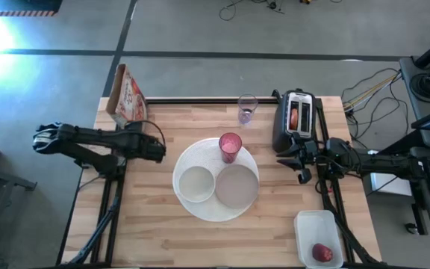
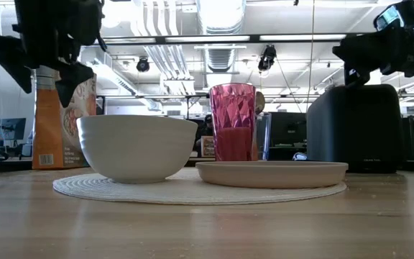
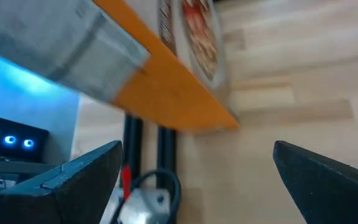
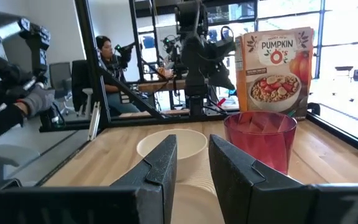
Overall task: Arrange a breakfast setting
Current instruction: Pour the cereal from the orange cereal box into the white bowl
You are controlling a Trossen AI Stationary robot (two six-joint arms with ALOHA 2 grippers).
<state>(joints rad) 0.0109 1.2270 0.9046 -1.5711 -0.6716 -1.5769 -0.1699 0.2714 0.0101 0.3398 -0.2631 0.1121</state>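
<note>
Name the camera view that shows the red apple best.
The high view: the red apple lies in a clear container at the table's near right corner. The low view and both wrist views do not show it.
</note>
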